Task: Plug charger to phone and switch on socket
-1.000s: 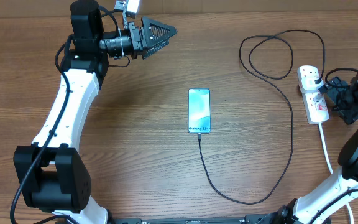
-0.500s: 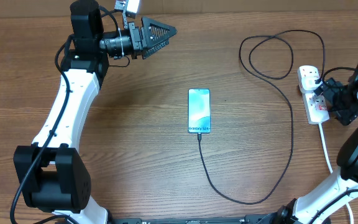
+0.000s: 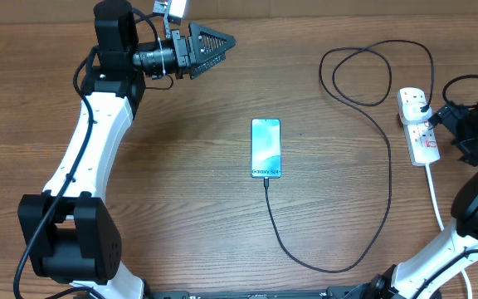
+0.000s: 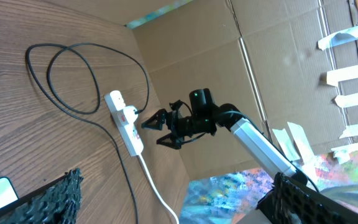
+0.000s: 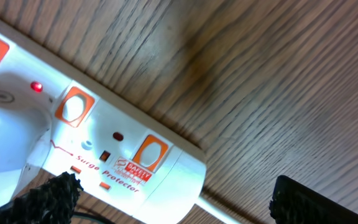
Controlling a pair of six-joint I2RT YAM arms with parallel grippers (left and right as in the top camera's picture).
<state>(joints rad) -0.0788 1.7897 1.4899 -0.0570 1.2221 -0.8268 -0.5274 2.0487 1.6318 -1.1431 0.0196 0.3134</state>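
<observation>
Just beside the socket's (image 3: 417,126) right edge our right gripper (image 4: 156,131) gapes; our left gripper (image 3: 222,41) gapes, well apart from the phone (image 3: 265,148).

Phone (image 3: 265,148): slim, teal screen up, lying flat mid-tabletop (image 3: 181,208), dark lettering nr bottom edge.
Charger (image 3: 388,166): thin blk cable, connector tip sitting in phone's bottom edge. Cable trailing toward robot side, curving rt, climbing up rt side, forming loose loop at far side, white plug sitting in far end of socket (image 3: 417,126).
Socket: white strip lying flat nr rt tabletop edge, orange-red switches facing up, small red light glowing toward plug end, white cord running off toward robot side.
</observation>
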